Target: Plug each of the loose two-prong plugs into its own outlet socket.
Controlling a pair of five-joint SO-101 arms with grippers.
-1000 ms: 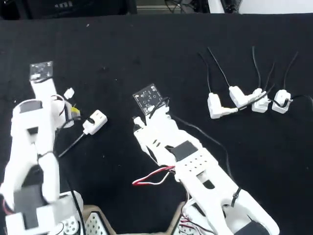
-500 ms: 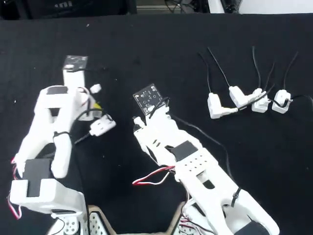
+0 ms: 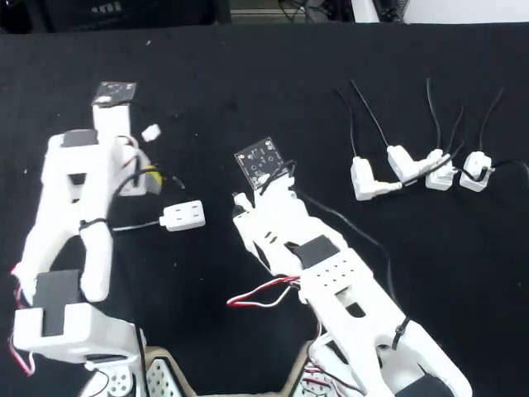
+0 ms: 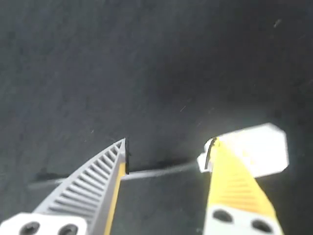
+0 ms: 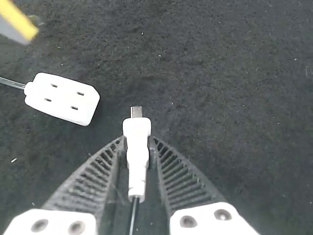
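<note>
A white outlet socket (image 3: 183,215) lies left of centre, its thin cable (image 3: 132,224) running left under the left arm. My left gripper (image 3: 144,182) hangs open just above that cable (image 4: 156,171), which crosses between its grey and yellow fingers; the socket (image 4: 259,147) peeks out behind the yellow finger (image 4: 230,181). My right gripper (image 5: 137,142) is shut on a white two-prong plug (image 5: 136,147), its prongs pointing forward, a little short of the socket (image 5: 61,98). From above, that plug (image 3: 240,203) sits right of the socket. Several loose plugs (image 3: 402,163) lie at the far right.
Black cloth (image 3: 248,74) covers the table. The loose plugs' black wires (image 3: 368,112) fan out toward the back. A red and white wire (image 3: 260,295) loops beside the right arm. The left gripper's yellow finger (image 5: 17,22) shows in a corner of the right wrist view.
The left arm swung right, then eased back. The socket slid right and turned to lie level. The right arm nudged slightly right with its plug.
</note>
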